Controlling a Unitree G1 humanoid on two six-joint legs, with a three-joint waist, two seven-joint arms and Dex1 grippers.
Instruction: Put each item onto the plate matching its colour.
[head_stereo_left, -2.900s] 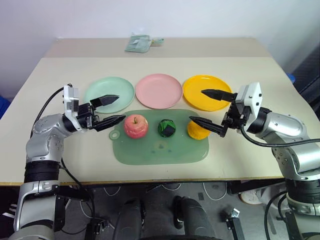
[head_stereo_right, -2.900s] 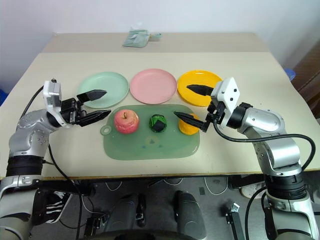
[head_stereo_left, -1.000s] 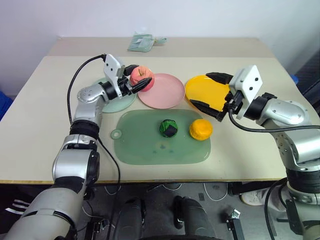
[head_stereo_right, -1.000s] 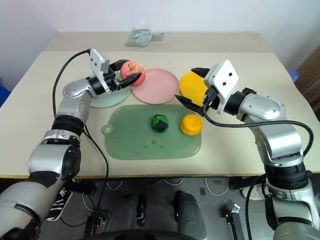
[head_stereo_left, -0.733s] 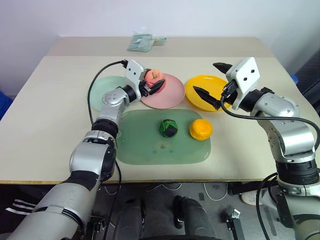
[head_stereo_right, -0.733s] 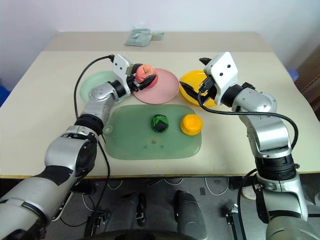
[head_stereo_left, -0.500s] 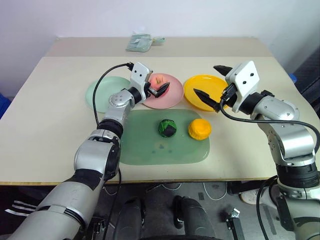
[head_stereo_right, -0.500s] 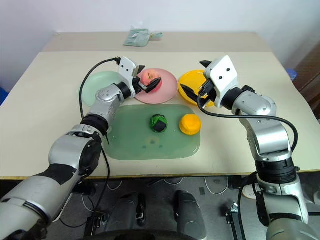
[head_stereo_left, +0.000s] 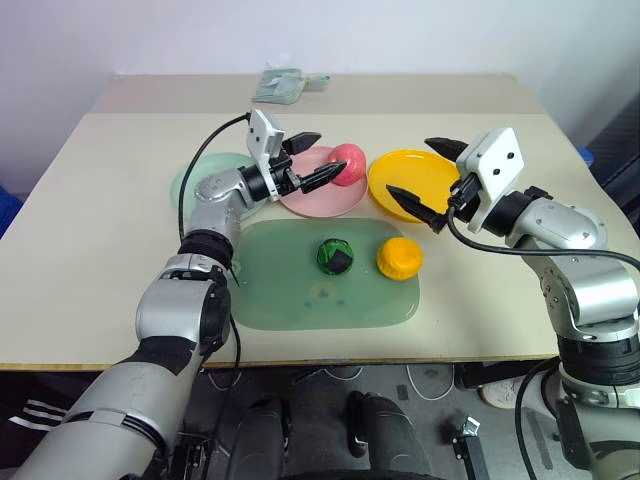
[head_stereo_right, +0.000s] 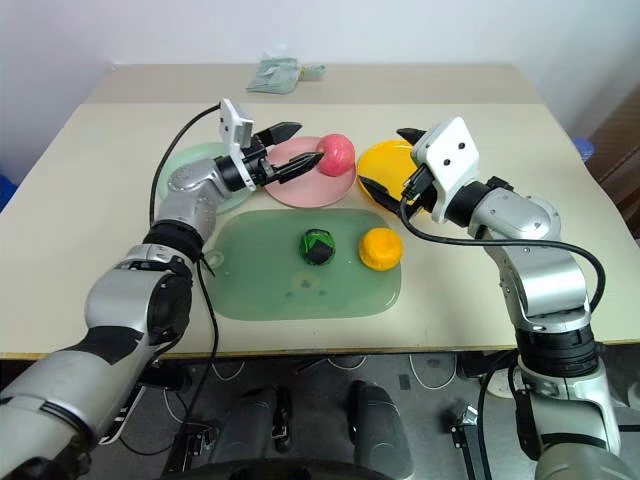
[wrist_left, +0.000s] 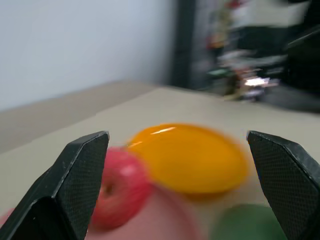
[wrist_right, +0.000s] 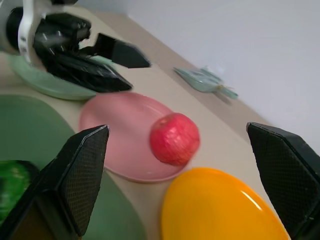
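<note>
The red apple (head_stereo_right: 336, 154) sits on the pink plate (head_stereo_right: 290, 185), and no gripper is holding it.

The apple rests on the side of the pink plate nearest the yellow plate (head_stereo_left: 410, 180). The left gripper (head_stereo_left: 311, 158) is just beside the apple, over the pink plate, with its two black fingers spread wide and nothing between them. The mint green plate (head_stereo_left: 190, 183) lies on the far side of that arm, with nothing on the part that shows. The dark green ball (head_stereo_left: 335, 256) and the yellow-orange fruit (head_stereo_left: 399, 258) lie near each other on the big green mat (head_stereo_left: 290, 295), in front of the plates. The right gripper (head_stereo_left: 425, 178) hangs over the near edge of the yellow plate with its fingers apart and empty. All of this is on a tan table (head_stereo_left: 90, 240). Some folded greenish stuff (head_stereo_left: 280, 84) lies at the far edge of the table.
</note>
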